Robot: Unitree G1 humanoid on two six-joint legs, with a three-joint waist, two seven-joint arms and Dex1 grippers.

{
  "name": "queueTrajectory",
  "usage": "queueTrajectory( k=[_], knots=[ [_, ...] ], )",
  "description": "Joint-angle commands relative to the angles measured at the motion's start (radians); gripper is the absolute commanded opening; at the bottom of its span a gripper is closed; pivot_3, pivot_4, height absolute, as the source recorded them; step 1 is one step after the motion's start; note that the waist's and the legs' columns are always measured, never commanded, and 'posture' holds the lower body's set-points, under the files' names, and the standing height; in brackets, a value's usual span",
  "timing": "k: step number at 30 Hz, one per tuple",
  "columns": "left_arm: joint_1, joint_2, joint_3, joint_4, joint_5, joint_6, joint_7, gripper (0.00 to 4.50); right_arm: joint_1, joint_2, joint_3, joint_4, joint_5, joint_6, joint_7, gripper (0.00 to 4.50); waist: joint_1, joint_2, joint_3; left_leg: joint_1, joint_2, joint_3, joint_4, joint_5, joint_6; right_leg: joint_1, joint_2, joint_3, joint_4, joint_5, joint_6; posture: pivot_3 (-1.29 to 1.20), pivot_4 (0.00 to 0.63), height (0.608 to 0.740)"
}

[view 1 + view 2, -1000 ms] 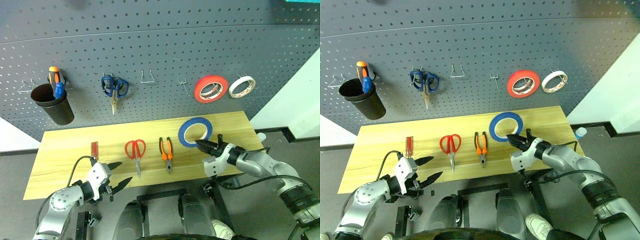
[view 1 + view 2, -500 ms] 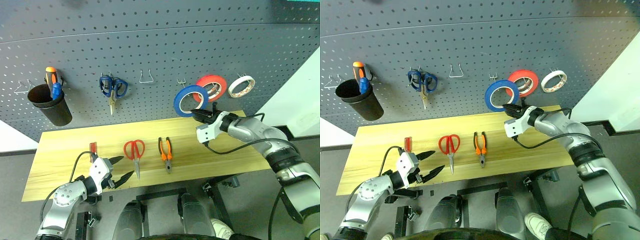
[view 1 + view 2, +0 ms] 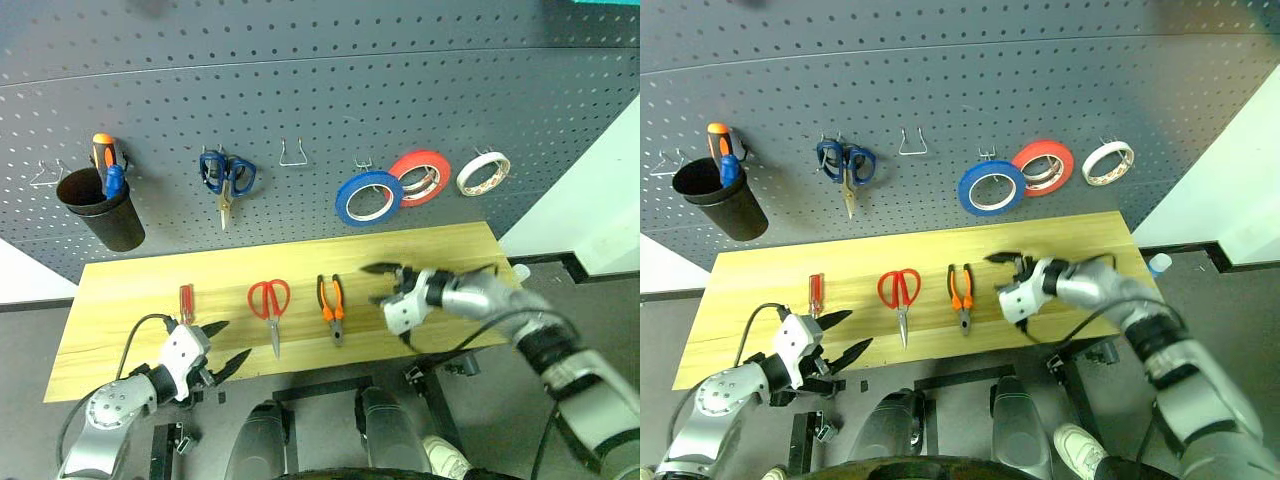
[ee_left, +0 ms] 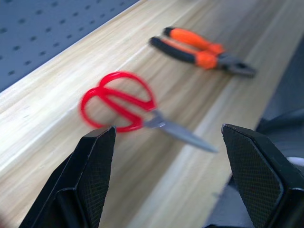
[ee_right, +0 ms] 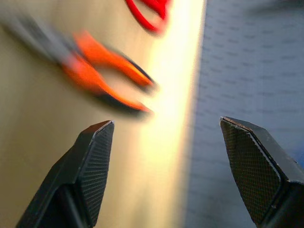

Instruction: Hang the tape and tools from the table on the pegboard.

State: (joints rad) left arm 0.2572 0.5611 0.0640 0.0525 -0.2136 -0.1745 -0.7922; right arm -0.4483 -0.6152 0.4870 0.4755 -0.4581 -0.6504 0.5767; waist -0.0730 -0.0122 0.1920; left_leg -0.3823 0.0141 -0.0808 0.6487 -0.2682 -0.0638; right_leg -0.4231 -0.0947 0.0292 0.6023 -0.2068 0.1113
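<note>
**Blue tape was hung up; three tools were left on the tabletop.**

The tape (image 3: pixel 369 196) was seen on a hook of the pegboard (image 3: pixel 320 100), just beside the red roll (image 3: pixel 421 177). The pliers (image 3: pixel 332 301), the red scissors (image 3: pixel 270 303) and the red screwdriver (image 3: pixel 187 299) were laid flat on the tabletop (image 3: pixel 120 300), well apart from each other. The right gripper (image 3: pixel 384 284) was held wide and empty just beside the pliers. The left gripper (image 3: pixel 226 347) was held wide and empty near the front edge, close to the screwdriver. The pliers were judged hard and rather heavy, with handles that are likely not slippery, so they would best be taken across both handles near the joint. The scissors were judged lighter, with smooth loops that could slip.
</note>
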Motion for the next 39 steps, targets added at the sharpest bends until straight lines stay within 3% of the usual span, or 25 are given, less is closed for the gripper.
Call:
queueTrajectory(
  k=[1, 3, 6, 12, 17, 25, 39],
  knots=[
    [-0.024, 0.030, 0.032, 0.048, 0.013, -0.005, 0.002, 3.73, 0.051, 0.098, -0.043, -0.161, 0.232, 0.325, 0.194, 4.12, 0.001, -0.002, 0.001, 0.003, 0.000, 0.000, 0.000, 0.000, 0.000, 0.002, 0.000, 0.000, 0.002, 0.000, 0.000, -0.07, 0.160, 0.730],
    [-0.039, 0.042, 0.033, 0.073, 0.018, -0.014, -0.002, 3.73, 0.085, 0.150, -0.051, -0.253, 0.282, 0.519, 0.244, 4.44, 0.003, -0.001, 0.001, 0.011, 0.001, -0.001, 0.000, 0.000, 0.000, 0.008, 0.001, 0.000, 0.005, -0.003, 0.002, -0.07, 0.160, 0.730],
    [-0.052, 0.061, 0.041, 0.091, 0.010, -0.018, -0.015, 3.73, 0.105, 0.247, -0.082, -0.365, 0.311, 0.828, 0.210, 4.44, 0.004, -0.001, 0.001, 0.010, 0.001, -0.002, 0.000, 0.000, 0.000, 0.004, 0.001, 0.000, 0.011, -0.006, 0.000, -0.07, 0.167, 0.730],
    [-0.066, 0.100, 0.074, 0.129, -0.029, -0.044, -0.080, 3.73, 0.057, 0.492, -0.130, -0.463, 0.249, 1.503, -0.023, 4.44, 0.004, -0.001, 0.001, 0.007, 0.002, -0.003, -0.002, 0.000, 0.000, -0.002, 0.002, 0.000, 0.014, -0.005, -0.005, -0.07, 0.171, 0.730],
    [-0.091, 0.107, 0.086, 0.194, -0.030, -0.077, -0.113, 3.73, -0.027, 0.674, -0.259, -0.381, 0.284, 1.844, -0.185, 4.44, 0.002, 0.000, 0.001, 0.005, 0.002, -0.003, -0.003, 0.000, 0.000, -0.005, 0.003, 0.000, 0.014, -0.006, -0.005, -0.08, 0.179, 0.730],
    [-0.145, 0.081, 0.077, 0.405, -0.019, -0.204, -0.178, 3.73, -0.097, 0.777, -0.322, -0.251, 0.321, 1.914, -0.319, 4.44, -0.003, 0.000, 0.002, 0.004, 0.002, -0.003, -0.004, 0.000, 0.000, -0.007, 0.003, 0.000, 0.013, -0.006, -0.005, -0.09, 0.187, 0.730],
    [-0.084, 0.080, 0.092, 0.493, -0.102, -0.318, -0.395, 3.73, -0.245, 0.833, -0.378, 0.023, 0.423, 1.731, -0.441, 4.44, -0.037, 0.001, 0.002, -0.001, 0.002, -0.003, -0.005, 0.000, 0.000, -0.011, 0.003, -0.001, 0.013, -0.006, -0.004, -0.06, 0.197, 0.730]
  ],
)
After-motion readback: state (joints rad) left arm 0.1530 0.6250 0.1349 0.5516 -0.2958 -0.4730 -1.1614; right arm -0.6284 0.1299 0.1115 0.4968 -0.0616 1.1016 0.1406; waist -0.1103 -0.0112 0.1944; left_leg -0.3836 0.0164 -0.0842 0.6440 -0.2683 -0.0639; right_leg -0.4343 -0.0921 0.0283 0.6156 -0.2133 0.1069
